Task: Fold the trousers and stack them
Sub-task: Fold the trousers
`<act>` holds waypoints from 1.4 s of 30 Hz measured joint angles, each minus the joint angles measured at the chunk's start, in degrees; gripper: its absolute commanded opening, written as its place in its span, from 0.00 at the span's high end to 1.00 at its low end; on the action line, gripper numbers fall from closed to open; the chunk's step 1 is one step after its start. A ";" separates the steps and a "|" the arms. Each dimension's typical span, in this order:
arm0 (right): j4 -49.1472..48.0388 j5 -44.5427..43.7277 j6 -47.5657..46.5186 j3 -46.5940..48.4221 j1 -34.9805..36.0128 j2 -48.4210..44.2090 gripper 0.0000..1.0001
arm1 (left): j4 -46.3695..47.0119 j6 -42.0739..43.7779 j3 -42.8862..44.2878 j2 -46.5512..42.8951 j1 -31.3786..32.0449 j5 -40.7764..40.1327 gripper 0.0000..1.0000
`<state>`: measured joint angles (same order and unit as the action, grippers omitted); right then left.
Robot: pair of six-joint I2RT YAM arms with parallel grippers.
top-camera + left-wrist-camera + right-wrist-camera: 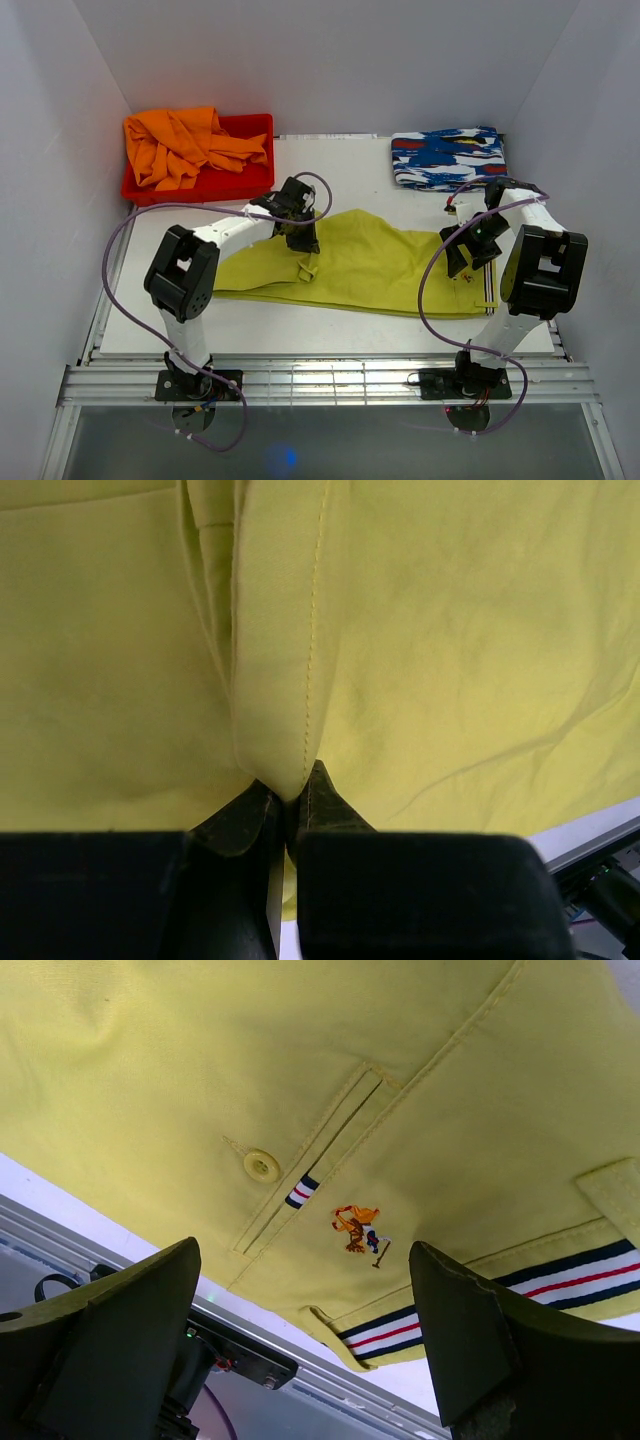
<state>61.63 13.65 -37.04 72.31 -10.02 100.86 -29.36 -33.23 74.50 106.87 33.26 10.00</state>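
Jaws of the left gripper were pinched almost shut on a stitched fold of the trousers. The right gripper hung with jaws wide and nothing between them, just above the back pocket and the striped waistband.

The trousers lay lengthwise across the middle of the table, waist at the right, legs running off to the left.

And here was the danger: that left pinch sat right at the tip of the fold. A quick lift could have pulled the cloth free, or taken one layer and left the rest behind, and the fold would have come out crooked. The waist end was unheld, so any pull from the left could have dragged the whole garment along and bunched it. The waistband corner lay well in from the table's front edge, where a nudge would not have sent it over.

Hard to call: yellow cloth filled the left wrist view, so the number of layers in the pinch could not be told. From above, the left arm covered the leg ends and the right arm part of the waist. Whether the right fingers touched the cloth, no view showed.
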 measured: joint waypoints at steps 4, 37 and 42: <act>0.00 0.00 0.02 0.00 0.00 0.00 0.10 | -1.75 1.64 0.02 -2.23 -0.02 -0.17 1.00; -1.29 6.19 2.34 1.40 7.39 -0.98 0.04 | -9.20 19.32 2.36 -13.92 -23.63 19.54 0.23; -1.75 7.72 2.36 1.38 8.26 -1.18 0.01 | -14.91 29.75 1.44 -14.21 -46.14 26.45 0.29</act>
<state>59.88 21.37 -34.68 73.69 -1.76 99.68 -44.27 -3.49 75.94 92.66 -12.88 36.45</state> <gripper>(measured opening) 0.978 0.736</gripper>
